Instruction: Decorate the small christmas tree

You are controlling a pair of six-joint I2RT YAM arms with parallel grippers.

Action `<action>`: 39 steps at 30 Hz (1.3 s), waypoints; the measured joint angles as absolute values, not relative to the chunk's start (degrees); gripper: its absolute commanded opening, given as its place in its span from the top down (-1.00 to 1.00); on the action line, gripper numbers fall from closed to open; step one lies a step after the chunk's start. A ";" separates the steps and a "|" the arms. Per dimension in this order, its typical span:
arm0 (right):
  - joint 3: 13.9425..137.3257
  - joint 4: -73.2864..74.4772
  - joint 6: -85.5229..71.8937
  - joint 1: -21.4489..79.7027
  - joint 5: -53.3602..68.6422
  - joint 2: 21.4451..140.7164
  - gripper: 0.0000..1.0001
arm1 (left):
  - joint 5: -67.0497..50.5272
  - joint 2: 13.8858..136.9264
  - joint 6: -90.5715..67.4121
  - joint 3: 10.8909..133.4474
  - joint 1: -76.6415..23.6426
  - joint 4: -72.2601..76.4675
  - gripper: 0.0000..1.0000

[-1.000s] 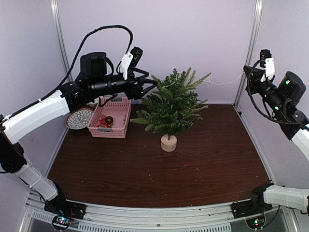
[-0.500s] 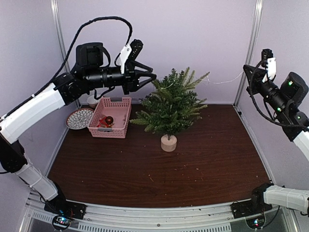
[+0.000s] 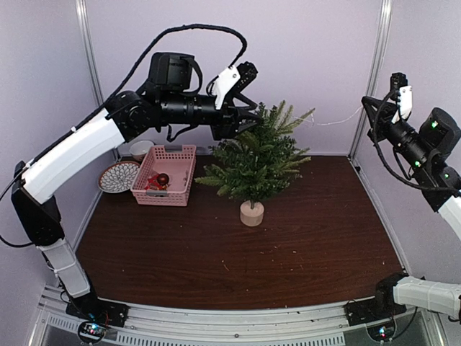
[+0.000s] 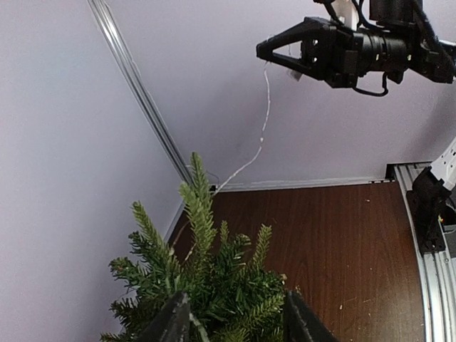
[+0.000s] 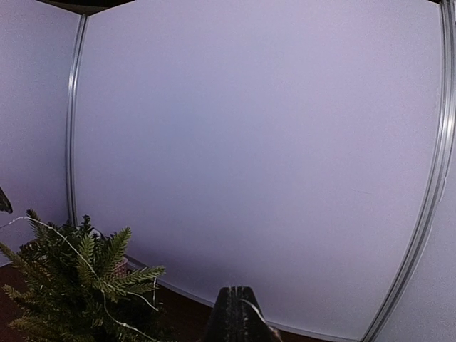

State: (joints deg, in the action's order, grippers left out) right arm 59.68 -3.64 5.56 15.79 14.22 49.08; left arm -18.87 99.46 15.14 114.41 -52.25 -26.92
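Note:
The small christmas tree (image 3: pixel 253 162) stands mid-table on its pale wooden stump (image 3: pixel 251 213). My left gripper (image 3: pixel 253 120) hovers at the tree's upper left, just by its top branches. In the left wrist view its two dark fingers (image 4: pixel 171 322) stand apart, with the treetop (image 4: pixel 214 285) showing between and beyond them. My right gripper (image 3: pixel 366 105) is held high at the right, shut on a thin white wire (image 3: pixel 335 121) that runs leftward into the tree. The right wrist view shows the closed fingertips (image 5: pixel 237 313) pinching that wire (image 5: pixel 251 308), with the tree (image 5: pixel 64 285) at lower left.
A pink basket (image 3: pixel 189 180) with a red ornament (image 3: pixel 163 179) inside sits left of the tree. A patterned plate (image 3: pixel 117 176) and a white bowl (image 3: pixel 141 149) lie beyond it by the left wall. Pale walls and metal posts enclose the dark wooden table (image 3: pixel 288 252).
My left arm has swung right from above the basket to the treetop, and its jaws have narrowed. The right gripper has stayed in place, holding the wire.

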 measured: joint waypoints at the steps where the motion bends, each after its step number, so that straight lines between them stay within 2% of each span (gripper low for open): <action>1: 59.68 -3.64 5.56 15.79 14.24 49.06 1.00 | -17.98 100.25 15.38 115.13 -52.56 -27.83 0.12; 9: 59.68 -3.66 5.56 16.14 14.41 48.82 1.00 | -12.53 103.18 15.94 117.89 -52.99 -30.96 0.17; 25: 59.29 -3.99 5.56 16.43 14.74 48.75 1.00 | -11.00 100.12 15.70 119.00 -53.74 -31.51 0.20; 39: 59.27 -4.08 5.58 16.78 15.00 48.75 1.00 | -6.44 106.00 14.46 132.25 -53.69 -43.92 0.33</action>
